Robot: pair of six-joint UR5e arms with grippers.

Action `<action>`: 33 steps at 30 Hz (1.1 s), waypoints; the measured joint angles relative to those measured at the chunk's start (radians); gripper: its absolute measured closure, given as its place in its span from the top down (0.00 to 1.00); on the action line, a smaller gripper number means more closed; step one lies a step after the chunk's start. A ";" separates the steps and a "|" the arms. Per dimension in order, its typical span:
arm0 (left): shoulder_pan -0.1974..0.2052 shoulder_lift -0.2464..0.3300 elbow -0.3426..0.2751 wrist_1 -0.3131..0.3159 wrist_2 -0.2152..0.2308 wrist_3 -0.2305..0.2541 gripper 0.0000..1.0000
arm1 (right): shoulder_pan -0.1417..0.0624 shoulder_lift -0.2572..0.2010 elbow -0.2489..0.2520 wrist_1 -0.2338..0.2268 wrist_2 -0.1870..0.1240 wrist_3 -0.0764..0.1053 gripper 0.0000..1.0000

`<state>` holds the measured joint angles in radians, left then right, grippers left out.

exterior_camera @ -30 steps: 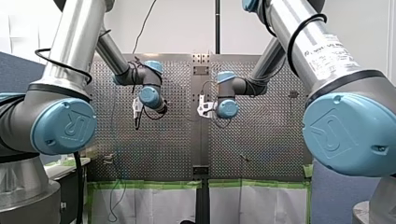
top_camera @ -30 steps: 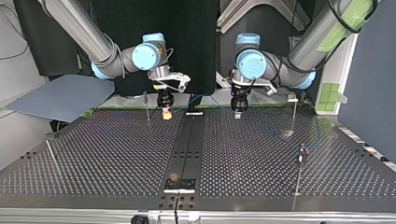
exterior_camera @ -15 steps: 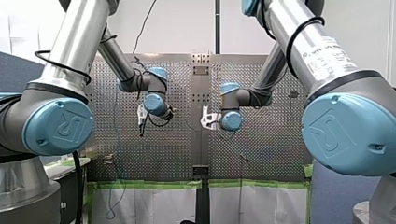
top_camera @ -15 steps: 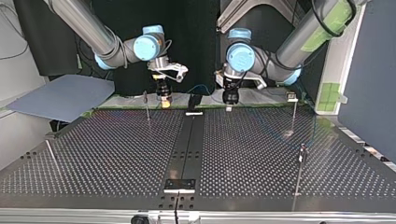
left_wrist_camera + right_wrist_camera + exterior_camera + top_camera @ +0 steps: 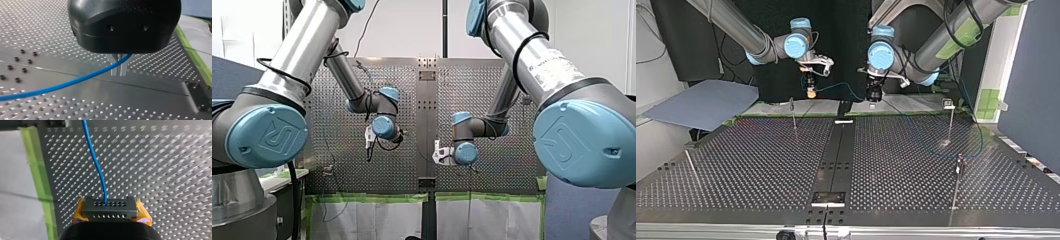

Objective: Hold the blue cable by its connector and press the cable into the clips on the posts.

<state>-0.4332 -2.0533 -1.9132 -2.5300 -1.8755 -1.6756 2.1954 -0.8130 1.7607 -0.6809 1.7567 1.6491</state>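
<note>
What tops the thin metal posts [image 5: 956,186], at the perforated metal table's [image 5: 761,165] near-right corner & along its far edge, is too small to read in top view. In left wrist view the black housing [image 5: 123,25] hides the finger roots, & the thin blue cable [image 5: 75,80] is cut off at the frame's side.

Vs 0.5 s ago: both grippers have moved lower near the table's far edge. The cable now shows as a shallow span btwn them, then trails down over the far-right part of the table.

My left gripper [image 5: 117,73]: narrow metal fingers [image 5: 113,68] pressed nearly together w/ the cable crossing in front of them near the roots. My right gripper [image 5: 111,212]: yellow pads [image 5: 79,211] pinch the grey perforated metal connector block [image 5: 110,206] by its two ends. The cable leaves the block's outer face & runs off over the table, near the green tape strip [image 5: 37,170].
</note>
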 joint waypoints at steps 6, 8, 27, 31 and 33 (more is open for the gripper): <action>-0.023 -0.050 -0.001 0.030 -0.009 0.004 0.00 | -0.019 0.017 0.019 -0.038 0.002 0.003 0.00; -0.030 -0.066 -0.001 0.040 -0.012 0.004 0.00 | -0.029 0.019 0.027 -0.055 0.000 0.005 0.00; -0.083 -0.198 -0.002 0.140 0.000 -0.023 0.00 | -0.083 0.087 0.065 -0.160 -0.007 0.036 0.00; -0.096 -0.233 -0.001 0.173 -0.001 -0.025 0.00 | -0.093 0.111 0.079 -0.183 -0.007 0.042 0.00; -0.101 -0.249 0.000 0.184 -0.002 -0.026 0.00 | -0.100 0.116 0.084 -0.190 -0.006 0.044 0.00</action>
<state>-0.5347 -2.3025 -1.9130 -2.3461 -1.8771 -1.7012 2.0957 -0.6967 1.8448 -0.8708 1.7509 1.6929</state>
